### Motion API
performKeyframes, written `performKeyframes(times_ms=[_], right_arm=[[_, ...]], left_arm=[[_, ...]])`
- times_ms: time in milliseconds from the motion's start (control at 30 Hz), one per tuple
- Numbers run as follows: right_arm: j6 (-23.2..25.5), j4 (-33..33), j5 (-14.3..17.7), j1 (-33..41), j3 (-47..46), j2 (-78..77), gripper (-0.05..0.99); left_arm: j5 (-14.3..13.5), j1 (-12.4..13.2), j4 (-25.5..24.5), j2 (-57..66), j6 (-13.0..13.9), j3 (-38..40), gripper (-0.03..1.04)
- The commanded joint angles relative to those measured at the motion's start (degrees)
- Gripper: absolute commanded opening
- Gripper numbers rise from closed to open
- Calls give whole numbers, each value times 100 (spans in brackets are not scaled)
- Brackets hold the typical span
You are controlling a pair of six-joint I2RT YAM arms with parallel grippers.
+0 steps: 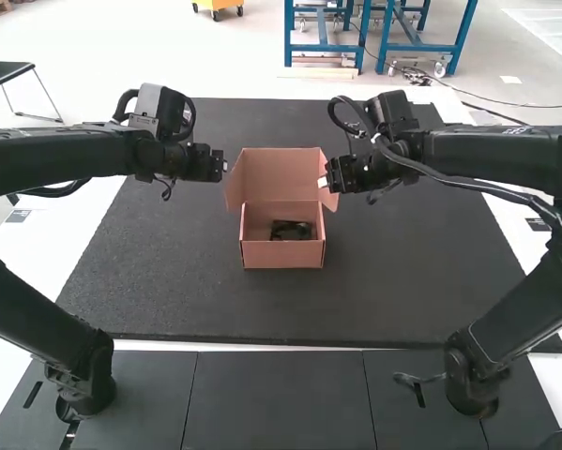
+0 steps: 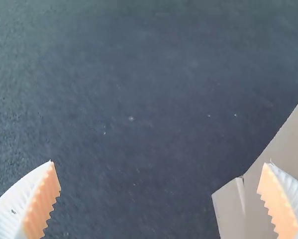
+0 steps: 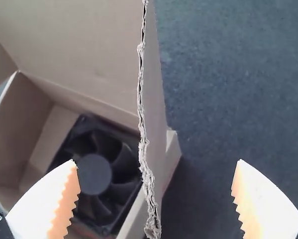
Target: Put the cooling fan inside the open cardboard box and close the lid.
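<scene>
**Fan in, lid up, a gripper at each edge**

Partly open and empty: right gripper [image 1: 329,178], straddling the raw right-hand edge of the upright lid [image 1: 276,172]. One finger on the box's inner side, the other out over the black mat [image 1: 159,272]. From its own wrist, the cardboard edge running up between the orange pads, touching neither as far as can be told.

Spread wide and likewise holding nothing: left gripper [image 1: 220,167], just beside the lid's left edge. One finger close against the cardboard; contact not certain.

Further out: cardboard box [image 1: 282,246] mid-mat on the counter, cooling fan [image 1: 290,230] lying flat on its floor, hub upward. Placing judged done; closing not yet begun.

Relation to watch: lid standing at the box's far wall, long axis running left to right between the two grippers, hinge below them. Fold direction toward the arm bases and down. Nearer to a hold: right gripper, placed around the edge rather than beside it. Probably a pinch or a push from behind, then a forward swing.
</scene>
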Motion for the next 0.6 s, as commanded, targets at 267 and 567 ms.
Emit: performKeyframes(times_ms=[267,567], right_arm=[[-28,-8,-76,-105,310,-14,68],[-28,-34,-85,-105,310,-14,68]], left_arm=[[273,-318,-22,-10,47,179,94],[291,-371,-22,-10,11,179,94]])
